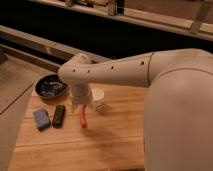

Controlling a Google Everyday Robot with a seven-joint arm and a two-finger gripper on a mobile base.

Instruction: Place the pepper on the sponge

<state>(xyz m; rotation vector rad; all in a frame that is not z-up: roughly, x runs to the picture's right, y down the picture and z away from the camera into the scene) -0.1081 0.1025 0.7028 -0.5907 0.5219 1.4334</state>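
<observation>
Sitting right under the hand, the pepper is not on the sponge. The sponge lies to its left on the worktop, with the black bar between them. The hand doesn't grip the pepper; it stands open, but you can't tell how wide. The pepper's long axis runs far-to-near, tip at the near end. To place it, carry it left, clear the bar, and centre it along the sponge's length.

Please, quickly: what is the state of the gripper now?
Gripper: open; how wide cannot be told. It is over the table, at the upper end of the pepper, beside the white cup.
</observation>
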